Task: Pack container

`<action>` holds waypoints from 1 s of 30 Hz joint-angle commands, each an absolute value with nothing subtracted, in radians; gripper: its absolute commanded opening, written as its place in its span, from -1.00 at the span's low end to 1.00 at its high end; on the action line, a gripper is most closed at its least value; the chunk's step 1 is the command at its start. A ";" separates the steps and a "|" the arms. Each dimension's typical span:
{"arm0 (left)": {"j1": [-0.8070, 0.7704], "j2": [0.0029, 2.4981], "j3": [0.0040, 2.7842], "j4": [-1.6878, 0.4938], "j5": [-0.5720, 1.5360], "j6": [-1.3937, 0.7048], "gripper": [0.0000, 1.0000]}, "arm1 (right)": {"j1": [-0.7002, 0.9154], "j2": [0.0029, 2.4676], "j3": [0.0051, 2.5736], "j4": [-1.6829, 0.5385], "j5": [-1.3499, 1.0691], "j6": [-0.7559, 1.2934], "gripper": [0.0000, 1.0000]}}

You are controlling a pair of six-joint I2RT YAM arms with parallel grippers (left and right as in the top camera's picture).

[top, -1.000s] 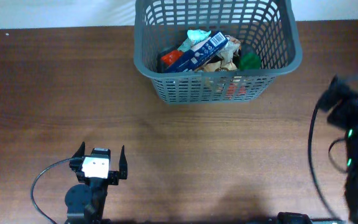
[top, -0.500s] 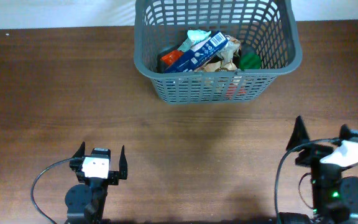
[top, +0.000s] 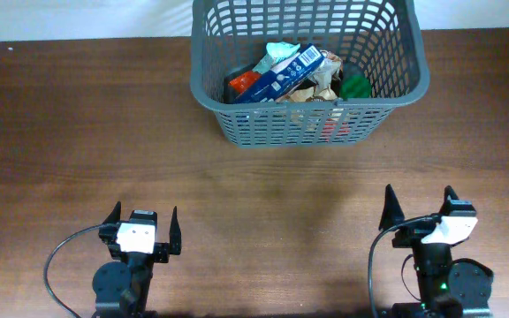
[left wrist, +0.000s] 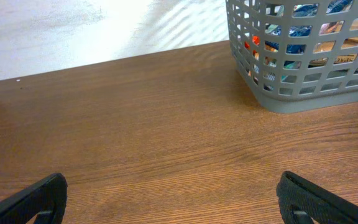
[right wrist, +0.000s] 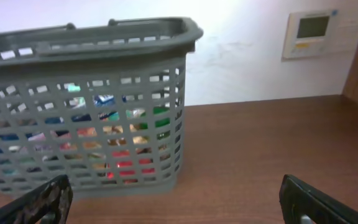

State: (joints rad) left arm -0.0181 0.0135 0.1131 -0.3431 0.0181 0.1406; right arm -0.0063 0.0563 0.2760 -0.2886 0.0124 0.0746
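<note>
The dark grey lattice container [top: 411, 87] stands at the far middle of the table, holding several items: a blue box [top: 282, 72], a green item [top: 354, 86], red and pale packets. It also shows in the left wrist view [left wrist: 303, 99] and the right wrist view [right wrist: 135, 37]. My left gripper [top: 141, 225] is open and empty near the front left edge, its fingers wide apart in the left wrist view [left wrist: 173, 199]. My right gripper [top: 419, 205] is open and empty near the front right edge, also seen in the right wrist view [right wrist: 179, 199].
Brown wooden table [top: 78, 132] with a white wall behind it. A wall thermostat [right wrist: 312, 31] is in the right wrist view. Black cables loop beside both arm bases at the front edge.
My right arm has swung from the far right edge down and inward, settling low at the front right with its gripper open. The left arm and the container have not moved.
</note>
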 commanded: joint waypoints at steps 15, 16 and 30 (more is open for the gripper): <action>-0.012 0.005 0.104 -0.340 0.011 0.136 0.99 | 0.006 0.003 0.142 -0.263 0.010 0.056 0.98; -0.012 0.005 0.104 -0.340 0.011 0.136 0.99 | 0.007 0.003 0.130 -0.257 0.010 0.056 0.98; -0.012 0.005 0.104 -0.340 0.011 0.136 0.99 | 0.006 0.003 0.057 -0.197 0.011 -0.023 0.98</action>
